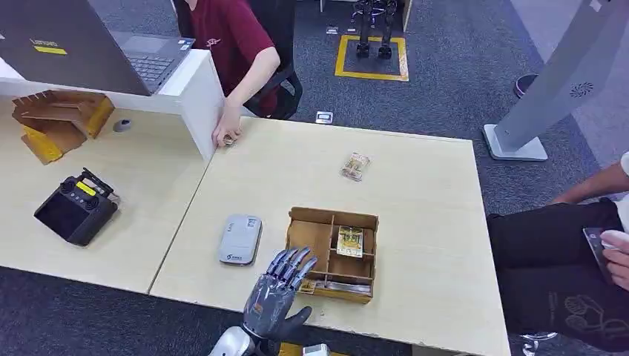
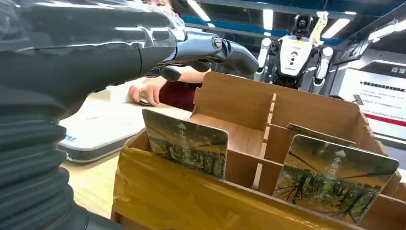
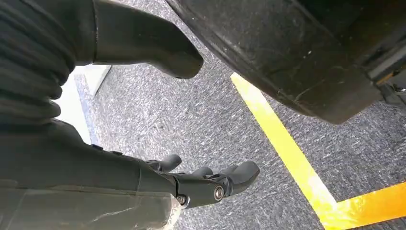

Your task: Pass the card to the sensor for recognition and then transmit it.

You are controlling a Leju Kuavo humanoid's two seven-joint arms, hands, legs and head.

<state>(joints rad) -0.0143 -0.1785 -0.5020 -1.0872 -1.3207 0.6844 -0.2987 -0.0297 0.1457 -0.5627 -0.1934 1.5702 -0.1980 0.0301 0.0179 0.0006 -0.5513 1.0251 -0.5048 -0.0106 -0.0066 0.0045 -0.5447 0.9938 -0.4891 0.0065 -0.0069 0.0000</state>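
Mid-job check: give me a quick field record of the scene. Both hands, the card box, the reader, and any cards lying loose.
left hand: open, fingers spread, over the near left part of the wooden card box, holding nothing
right hand: empty, fingers open, hanging over grey carpet
cards in box: one card lying in a right compartment; two standing at the near wall in the left wrist view
sensor: grey reader flat on the table, left of the box
loose card: on the table beyond the box

The head view looks steeply down on the pale wooden table (image 1: 415, 185). The left wrist view sits close and low behind the brown compartmented wooden box (image 2: 239, 143), shared with the head view (image 1: 311, 222). The right wrist view faces grey carpet floor (image 3: 201, 115).
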